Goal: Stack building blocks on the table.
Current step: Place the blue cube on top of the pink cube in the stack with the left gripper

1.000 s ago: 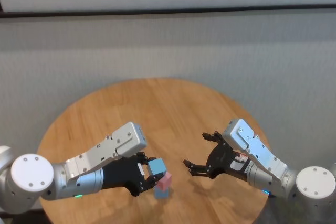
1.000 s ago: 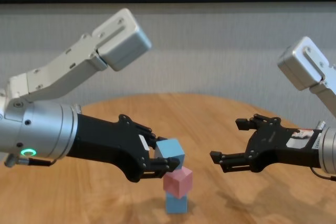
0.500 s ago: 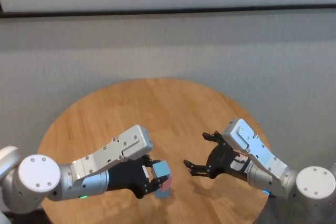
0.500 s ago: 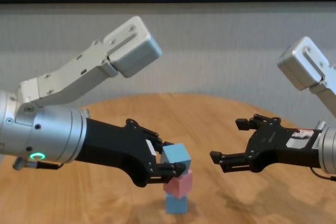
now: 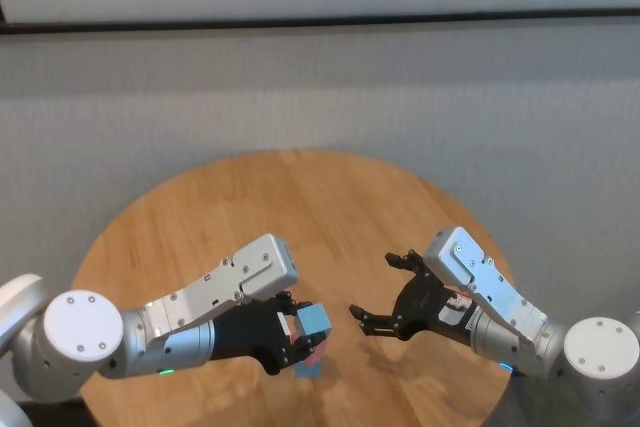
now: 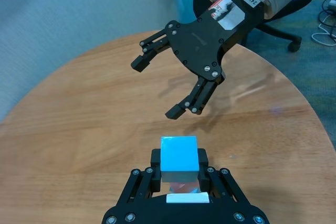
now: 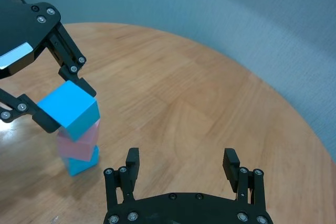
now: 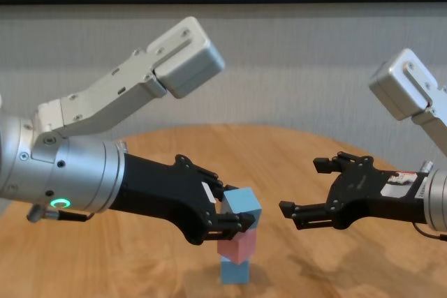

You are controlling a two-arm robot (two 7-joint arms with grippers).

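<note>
My left gripper (image 8: 227,220) is shut on a light blue block (image 8: 242,205), holding it on top of a pale pink block (image 8: 235,246). The pink block sits on a second light blue block (image 8: 234,271) on the wooden table (image 8: 307,165). The held block is tilted and offset a little to the right of the pink one. The same stack shows in the right wrist view: top blue block (image 7: 69,109), pink block (image 7: 79,141), bottom blue block (image 7: 81,163). In the left wrist view the held block (image 6: 179,153) hides most of the stack. My right gripper (image 8: 313,189) is open and empty, right of the stack.
The round table's (image 5: 330,197) far half lies beyond the arms. A grey wall (image 5: 320,87) stands behind it. An office chair base (image 6: 286,30) stands on the floor past the table edge in the left wrist view.
My left gripper has moved right and down with the blue block, bringing it onto the pink block. The right arm has not moved.
</note>
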